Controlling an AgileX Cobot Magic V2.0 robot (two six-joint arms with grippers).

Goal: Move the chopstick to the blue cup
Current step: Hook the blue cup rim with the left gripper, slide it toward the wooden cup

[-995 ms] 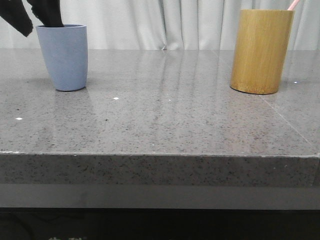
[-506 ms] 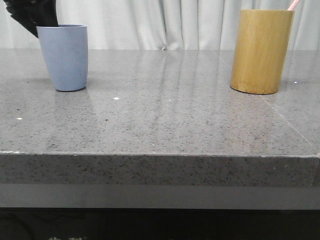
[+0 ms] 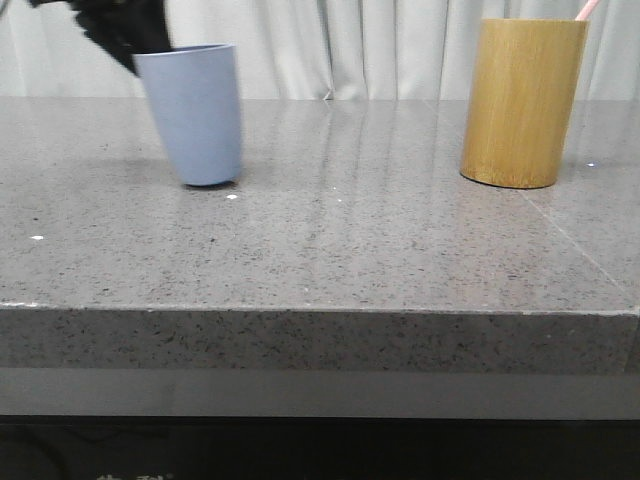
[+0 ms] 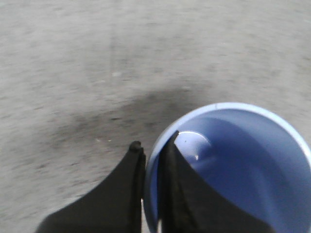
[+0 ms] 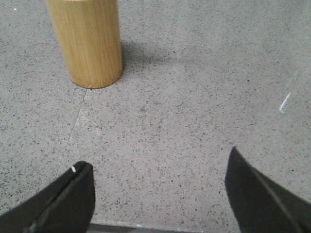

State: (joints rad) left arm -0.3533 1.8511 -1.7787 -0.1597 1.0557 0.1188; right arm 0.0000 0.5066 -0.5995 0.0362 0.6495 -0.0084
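The blue cup stands at the back left of the grey table, slightly tilted and blurred by motion. My left gripper is shut on its rim, one finger inside and one outside; the left wrist view shows the cup from above, empty, with the gripper pinching its wall. A pale pink chopstick end sticks out of the yellow-brown bamboo holder at the back right. My right gripper is open and empty over bare table, short of the holder.
The grey speckled table has its front edge near the camera. A white curtain hangs behind it.
My left gripper has closed on the blue cup's rim and dragged the cup to the right along the table. The bamboo holder and chopstick have not moved.
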